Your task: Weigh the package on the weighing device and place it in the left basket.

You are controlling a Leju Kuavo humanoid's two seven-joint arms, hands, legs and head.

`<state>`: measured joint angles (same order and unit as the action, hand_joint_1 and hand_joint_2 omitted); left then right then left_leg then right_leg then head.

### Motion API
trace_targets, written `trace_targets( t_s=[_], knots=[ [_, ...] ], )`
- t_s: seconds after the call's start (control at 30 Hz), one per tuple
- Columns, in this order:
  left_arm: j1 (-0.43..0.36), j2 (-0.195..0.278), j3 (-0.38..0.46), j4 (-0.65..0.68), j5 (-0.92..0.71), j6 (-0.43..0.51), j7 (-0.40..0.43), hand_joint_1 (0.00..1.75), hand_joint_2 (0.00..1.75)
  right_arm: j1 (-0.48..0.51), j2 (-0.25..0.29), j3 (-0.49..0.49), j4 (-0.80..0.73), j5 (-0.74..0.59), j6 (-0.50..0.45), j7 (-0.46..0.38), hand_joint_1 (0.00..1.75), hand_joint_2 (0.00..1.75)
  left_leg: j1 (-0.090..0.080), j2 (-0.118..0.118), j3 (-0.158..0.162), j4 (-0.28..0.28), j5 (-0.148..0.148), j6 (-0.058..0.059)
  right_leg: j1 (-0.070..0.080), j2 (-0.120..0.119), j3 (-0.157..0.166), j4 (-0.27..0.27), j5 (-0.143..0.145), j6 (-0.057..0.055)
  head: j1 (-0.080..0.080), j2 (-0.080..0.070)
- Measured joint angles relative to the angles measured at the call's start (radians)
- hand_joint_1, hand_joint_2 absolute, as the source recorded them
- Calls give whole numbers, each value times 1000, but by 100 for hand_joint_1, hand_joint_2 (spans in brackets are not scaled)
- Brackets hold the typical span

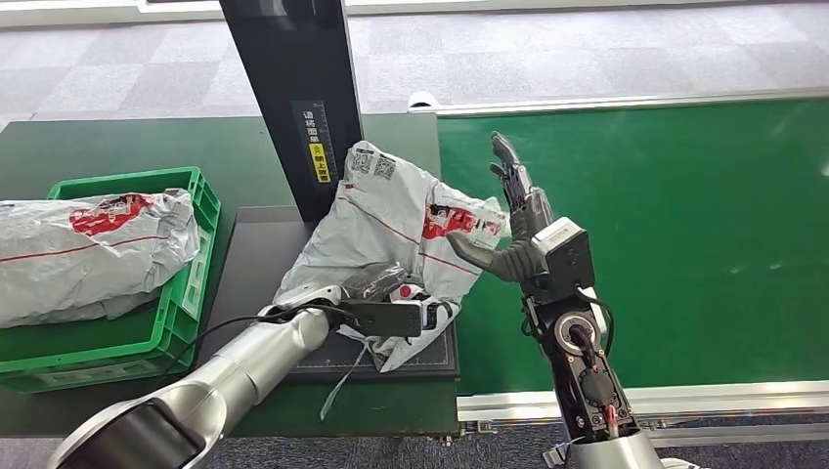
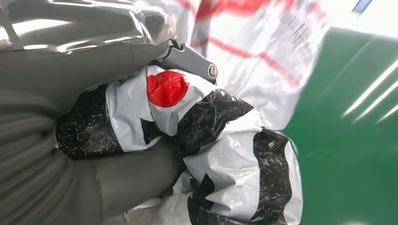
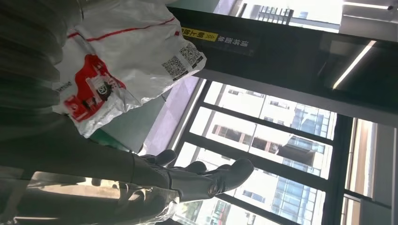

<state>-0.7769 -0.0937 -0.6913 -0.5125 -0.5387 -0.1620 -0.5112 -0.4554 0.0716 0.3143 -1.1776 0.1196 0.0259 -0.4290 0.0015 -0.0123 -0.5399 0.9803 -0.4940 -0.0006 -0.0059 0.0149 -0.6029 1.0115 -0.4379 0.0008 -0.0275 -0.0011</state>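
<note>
A white plastic mail package (image 1: pixel 391 220) with red print is being moved over the black weighing platform (image 1: pixel 259 254), beside the scale's black post (image 1: pixel 298 98). My left hand (image 1: pixel 386 298) grips its crumpled near edge; up close the bag (image 2: pixel 220 154) bunches around the grey thumb (image 2: pixel 136 173). My right hand (image 1: pixel 513 230) stands upright beside the package's right edge, fingers straight and apart, thumb pointing at the bag, holding nothing. From the right wrist the package (image 3: pixel 122 56) appears beyond the dark fingers (image 3: pixel 206 180). The green basket (image 1: pixel 191 283) sits at the left.
Another white package (image 1: pixel 83 249) fills the green basket. A green conveyor belt (image 1: pixel 684 234) runs along the right with a metal rail (image 1: pixel 684 401) at its near edge. The dark green table (image 1: pixel 88 147) surrounds the scale.
</note>
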Motion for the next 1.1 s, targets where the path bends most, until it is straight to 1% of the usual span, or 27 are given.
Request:
trace_targets(
  t_s=[0.03, 0.07, 0.13, 0.2, 0.27, 0.33, 0.37, 0.43, 0.53, 0.6, 0.67, 0.77, 0.87, 0.93, 1.0, 1.1],
  knots=[
    [25, 13, 13, -69, 43, 17, -10, 175, 175, 6, -3, -4, -8, 0, -8, 1, 0, 175, 0, 0, 0, 0, 0, 0, 0, 0, 0, 0, 0, 0, 0, 0],
    [58, 29, 31, -165, 86, 42, -17, 175, 175, 16, -7, -10, -19, 0, -17, 2, 0, 175, 0, 0, -1, 0, 0, 0, 0, 0, -1, 0, 0, 0, 0, 0],
    [135, 65, 87, -415, 161, 128, -34, 175, 175, 48, -17, -31, -52, 7, -43, 4, 0, 175, 0, 1, -1, 0, -1, 0, 0, 2, -2, 0, 0, 0, 0, 0],
    [223, 91, 160, -685, 211, 238, -75, 175, 175, 95, -25, -62, -96, 19, -68, 3, 0, 175, 0, 2, -3, 0, -2, -1, 0, 3, -4, 0, -1, 0, 0, 0],
    [307, 101, 230, -927, 230, 348, -130, 175, 175, 141, -31, -94, -144, 34, -79, 3, 0, 175, 0, 2, -6, 0, -3, -1, 0, 3, -7, 0, -2, 0, 0, 0],
    [377, 104, 285, -1132, 231, 444, -166, 175, 175, 175, -35, -123, -187, 43, -80, 7, 0, 175, 0, 2, -7, 0, -3, -1, 0, 3, -8, 0, -2, 1, 0, 0],
    [406, 104, 309, -1217, 231, 484, -172, 175, 175, 187, -37, -136, -205, 47, -79, 10, 0, 175, 0, 2, -8, 0, -3, -1, 0, 3, -8, 0, -3, 1, 0, 0],
    [448, 104, 354, -1339, 237, 548, -171, 175, 175, 204, -37, -156, -235, 52, -74, 15, 0, 175, 0, 1, -8, 0, -3, -1, 0, 3, -8, 0, -3, 0, 0, 0],
    [482, 101, 434, -1430, 263, 616, -154, 175, 175, 219, -36, -172, -265, 61, -68, 18, 0, 175, 0, 1, -7, -1, -3, -1, 0, 2, -7, 0, -3, 0, 0, 0],
    [485, 99, 502, -1443, 279, 634, -126, 175, 175, 224, -34, -176, -277, 63, -68, 19, 0, 175, 0, 1, -7, -1, -2, -1, 0, 2, -7, 0, -2, 0, 0, 0],
    [478, 99, 582, -1422, 281, 637, -88, 175, 175, 229, -31, -177, -288, 65, -68, 20, 0, 175, 0, 1, -6, -1, -1, -1, 0, 2, -6, 0, -2, -1, 0, 0],
    [435, 118, 711, -1304, 249, 633, -16, 175, 175, 233, -30, -177, -301, 65, -68, 22, 0, 175, 0, 1, -5, -1, 0, -2, 0, 2, -6, 0, -1, -1, 0, 0],
    [360, 164, 818, -1097, 151, 628, 46, 175, 175, 234, -29, -175, -306, 64, -68, 23, 0, 175, 1, 1, -5, -1, 1, -3, 1, 3, -6, 1, 0, -3, 0, 0],
    [307, 200, 862, -942, 59, 630, 81, 175, 175, 234, -29, -172, -306, 61, -68, 25, 0, 175, 2, 2, -5, -1, 1, -4, 2, 3, -6, 1, 1, -3, 0, 0],
    [251, 238, 879, -784, -56, 621, 146, 175, 175, 233, -29, -167, -306, 56, -68, 26, 0, 175, 2, 2, -5, 0, 2, -4, 2, 3, -6, 1, 1, -3, 0, 0],
    [158, 298, 876, -540, -252, 603, 275, 175, 175, 228, -29, -156, -306, 47, -68, 29, 0, 175, 2, 2, -5, 0, 2, -4, 2, 3, -7, 2, 1, -3, 0, 0]
  ],
)
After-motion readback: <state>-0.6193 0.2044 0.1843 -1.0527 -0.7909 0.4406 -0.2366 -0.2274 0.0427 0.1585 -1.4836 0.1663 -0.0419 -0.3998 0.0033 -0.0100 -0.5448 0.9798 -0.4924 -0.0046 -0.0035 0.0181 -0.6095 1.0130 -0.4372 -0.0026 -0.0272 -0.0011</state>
